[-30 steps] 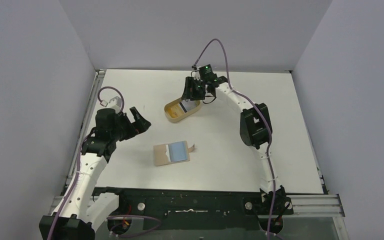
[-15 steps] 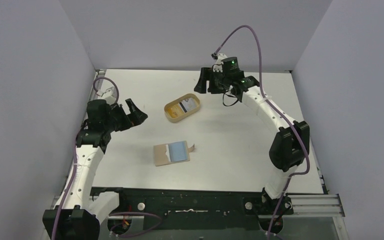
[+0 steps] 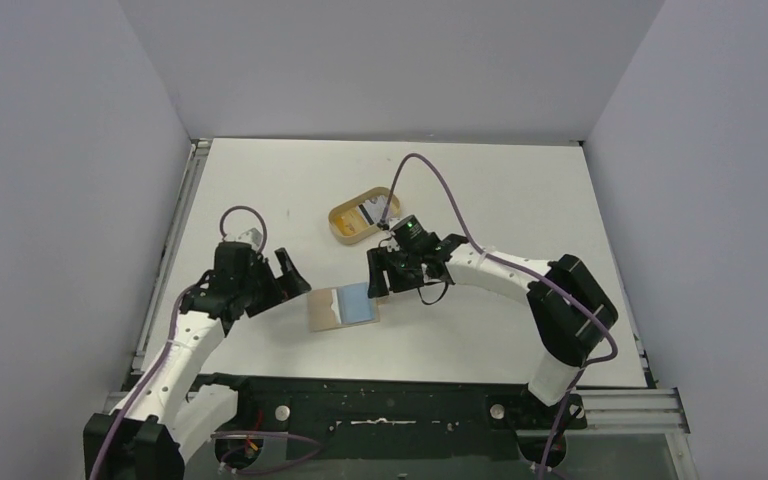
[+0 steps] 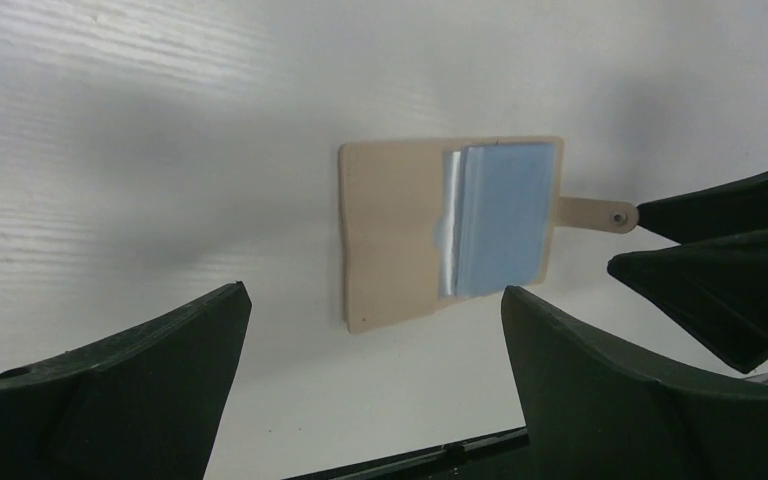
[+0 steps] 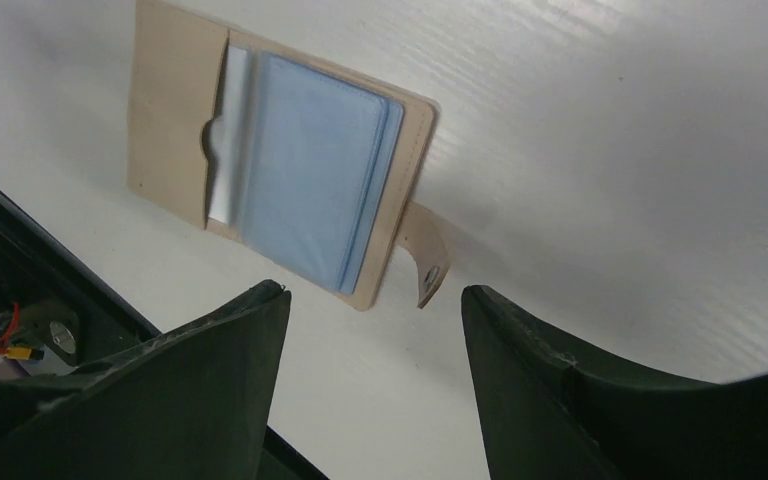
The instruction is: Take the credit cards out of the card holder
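Hovering just left of the card holder [image 3: 325, 312], my left claw [image 3: 295, 280] stands spread as wide as it goes, with nothing between its fingers [image 4: 160, 390]; it is near the holder's tan edge but clear of it; the card holder lies open and flat on the table [image 3: 480, 200], between my two claws; its left half is a tan pocket, and out of that pocket peeks the edge of a whitish card [image 5: 222, 150]; right of that edge sits a light blue panel [image 5: 310, 165], and whether it is a card or the holder's lining I cannot tell; the snap tab [image 5: 425, 255] sticks out from the holder's right edge, curling up a little; beyond the card holder, well apart from it, sits an oval wooden tray [image 3: 340, 232] with several loose cards [image 3: 372, 213] lying in it; my right claw [image 3: 378, 278] hangs over the holder's right edge by the tab, jaws partly spread and gripping nothing; whether a fingertip touches the tab I cannot tell.
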{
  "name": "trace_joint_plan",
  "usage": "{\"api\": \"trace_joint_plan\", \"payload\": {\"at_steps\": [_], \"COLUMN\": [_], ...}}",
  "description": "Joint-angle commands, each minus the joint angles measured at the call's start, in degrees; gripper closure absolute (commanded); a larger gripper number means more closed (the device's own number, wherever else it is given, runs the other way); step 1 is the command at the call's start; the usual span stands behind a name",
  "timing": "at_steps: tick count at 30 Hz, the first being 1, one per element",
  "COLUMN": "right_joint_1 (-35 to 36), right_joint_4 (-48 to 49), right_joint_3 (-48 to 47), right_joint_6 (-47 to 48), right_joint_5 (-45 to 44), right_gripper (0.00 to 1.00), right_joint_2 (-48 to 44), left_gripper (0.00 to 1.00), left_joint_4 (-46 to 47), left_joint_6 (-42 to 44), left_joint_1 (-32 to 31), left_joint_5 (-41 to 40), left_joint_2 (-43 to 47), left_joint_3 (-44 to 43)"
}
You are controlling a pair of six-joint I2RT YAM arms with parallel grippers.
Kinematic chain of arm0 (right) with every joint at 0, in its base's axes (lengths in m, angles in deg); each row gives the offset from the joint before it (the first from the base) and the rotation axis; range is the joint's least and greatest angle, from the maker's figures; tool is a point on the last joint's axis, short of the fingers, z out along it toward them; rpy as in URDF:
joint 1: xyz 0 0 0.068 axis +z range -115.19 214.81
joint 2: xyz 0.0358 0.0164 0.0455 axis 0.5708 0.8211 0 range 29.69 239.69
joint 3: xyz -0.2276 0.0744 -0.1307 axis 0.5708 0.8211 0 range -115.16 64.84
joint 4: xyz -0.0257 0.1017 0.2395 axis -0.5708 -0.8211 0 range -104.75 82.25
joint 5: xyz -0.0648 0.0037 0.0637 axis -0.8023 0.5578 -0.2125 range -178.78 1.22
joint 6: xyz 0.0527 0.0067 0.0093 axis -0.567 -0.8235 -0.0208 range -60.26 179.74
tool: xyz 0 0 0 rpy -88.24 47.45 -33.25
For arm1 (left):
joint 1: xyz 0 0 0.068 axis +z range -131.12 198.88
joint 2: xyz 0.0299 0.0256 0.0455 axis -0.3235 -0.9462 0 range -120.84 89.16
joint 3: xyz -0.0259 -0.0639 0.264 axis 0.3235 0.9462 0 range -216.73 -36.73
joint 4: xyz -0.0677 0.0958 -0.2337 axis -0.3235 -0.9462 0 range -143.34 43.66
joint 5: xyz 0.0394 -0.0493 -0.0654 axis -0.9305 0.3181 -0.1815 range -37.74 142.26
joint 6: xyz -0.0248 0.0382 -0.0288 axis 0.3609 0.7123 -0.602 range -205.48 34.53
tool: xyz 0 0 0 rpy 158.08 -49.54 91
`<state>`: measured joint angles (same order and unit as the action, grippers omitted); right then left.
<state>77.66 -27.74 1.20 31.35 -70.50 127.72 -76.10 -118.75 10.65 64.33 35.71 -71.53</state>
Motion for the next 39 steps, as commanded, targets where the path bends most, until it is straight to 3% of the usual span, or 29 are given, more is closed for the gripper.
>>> {"api": "trace_joint_plan", "payload": {"at_steps": [1,7,13,21,26,30,33,37,39], "right_joint_1": [1.0,2.2,2.9,3.3,3.3,3.2,3.2,3.2,3.1], "right_joint_4": [7.7,8.9,11.6,10.7,7.8,6.9,7.7,9.4,10.2], "right_joint_3": [0.9,1.9,3.0,4.2,5.1,6.1,7.2,8.4,8.9], "right_joint_6": [-3.8,-4.2,-5.9,-6.0,-4.9,-4.5,-5.2,-6.4,-6.8], "right_joint_5": [-2.1,-2.5,-1.4,-3.0,-6.2,-7.8,-8.1,-7.6,-7.3], "right_gripper": [0.36,0.4,0.56,0.58,0.59,0.67,0.76,1.0,1.0], "right_joint_2": [-1.8,-0.6,1.4,1.3,-0.7,-1.7,-1.5,-0.6,-0.1], "left_gripper": [0.03,0.03,0.03,0.06,0.13,0.24,0.31,0.43,0.52], "left_joint_4": [2.2,11.6,18.2,22.3,24.4,25.8,25.7,24.4,23.7], "left_joint_6": [-7.1,-11.3,-13.1,-15.2,-17.8,-19.2,-19.3,-19.2,-19.4], "left_joint_1": [-4.7,-7.0,-7.9,-12.1,-16.7,-18.2,-18.6,-18.6,-18.6], "left_joint_5": [-6.4,-7.1,-6.2,-7.5,-9.4,-9.8,-10.2,-11.0,-11.1], "left_joint_2": [0.8,-2.3,-5.5,-10.1,-12.6,-13.5,-13.1,-11.3,-9.7], "left_joint_3": [3.7,11.2,13.9,14.8,14.7,14.6,14.3,14.2,14.2]}}
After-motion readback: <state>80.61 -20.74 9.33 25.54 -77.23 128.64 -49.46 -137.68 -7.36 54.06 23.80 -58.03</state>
